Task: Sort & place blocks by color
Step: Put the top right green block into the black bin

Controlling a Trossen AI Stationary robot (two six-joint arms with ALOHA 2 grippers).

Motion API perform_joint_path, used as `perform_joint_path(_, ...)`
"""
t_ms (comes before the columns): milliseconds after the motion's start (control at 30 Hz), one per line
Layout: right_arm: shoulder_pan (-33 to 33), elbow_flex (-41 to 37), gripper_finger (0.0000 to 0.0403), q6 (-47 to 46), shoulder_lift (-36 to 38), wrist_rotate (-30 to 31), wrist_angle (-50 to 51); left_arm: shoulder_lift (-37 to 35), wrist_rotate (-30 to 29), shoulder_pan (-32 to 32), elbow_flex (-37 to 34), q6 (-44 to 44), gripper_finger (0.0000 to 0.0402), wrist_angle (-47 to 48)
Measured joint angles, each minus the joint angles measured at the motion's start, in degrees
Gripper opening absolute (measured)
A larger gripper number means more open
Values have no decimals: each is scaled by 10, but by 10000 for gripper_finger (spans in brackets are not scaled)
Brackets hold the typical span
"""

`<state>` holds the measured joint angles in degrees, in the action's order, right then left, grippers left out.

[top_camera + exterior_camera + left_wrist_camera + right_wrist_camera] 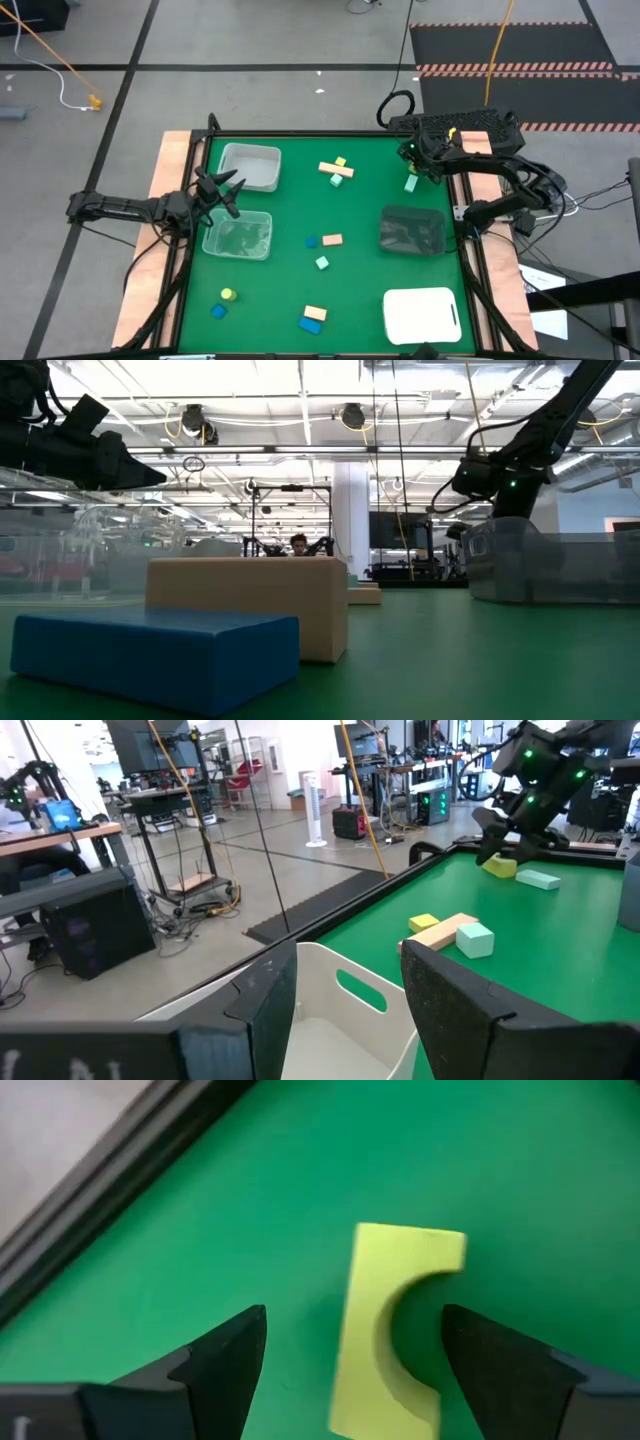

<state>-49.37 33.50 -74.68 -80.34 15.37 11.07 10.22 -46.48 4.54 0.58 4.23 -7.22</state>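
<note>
The right claw (345, 1355) hangs over the far right corner of the green table (370, 290), its two fingers spread wide and gripping nothing. Between them, lying flat on the cloth, is a yellow block (395, 1330) with a curved notch cut into one side. The block sits closer to one finger than the other, and turned a little against the line between them. Judged risk: if the fingers close from here, the nearer one meets the block first and may push or spin it rather than clamp it; a pad landing in the notch could also give a poor hold. The table's dark edge rail (90, 1220) runs just beyond the claw, so a shoved block could lodge against it. A mint block (411, 184) lies near the claw, toward the dark bin (412, 231), and could be knocked on the descent. The left claw (228, 190) waits, partly spread and empty, above the clear bins (250, 165).
</note>
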Motion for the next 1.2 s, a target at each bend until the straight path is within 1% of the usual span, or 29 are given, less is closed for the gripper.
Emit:
perform_joint_path(133, 0, 0, 279, -6, -18, 4, -7, 0, 0, 0, 0, 0, 184, 0)
perform_joint_path(233, 0, 1, 255, -5, -24, 4, 1, 0, 0, 0, 0, 0, 184, 0)
perform_joint_path(333, 0, 1, 219, 8, -28, 9, 6, 0, 0, 0, 0, 0, 184, 0)
perform_joint_path(533, -3, 1, 133, 12, -29, 36, 36, 0, 0, 0, 0, 0, 184, 0)
perform_joint_path(633, -5, 0, 93, 23, -29, 39, 53, 0, 0, 0, 0, 0, 184, 0)
perform_joint_path(733, -6, 0, 63, 41, -29, 40, 66, 0, 0, 0, 0, 0, 184, 0)
perform_joint_path(833, -6, 0, 53, 50, -29, 38, 71, 0, 0, 0, 0, 0, 184, 0)
perform_joint_path(933, -6, 0, 51, 61, -21, 19, 69, 0, 0, 0, 0, 0, 184, 0)
perform_joint_path(1067, -4, -1, 50, 76, 5, 14, 65, 0, 0, 0, 0, 0, 184, 0)
perform_joint_path(1200, -3, -5, 48, 131, 46, 2, 36, 0, 0, 0, 0, 0, 184, 0)
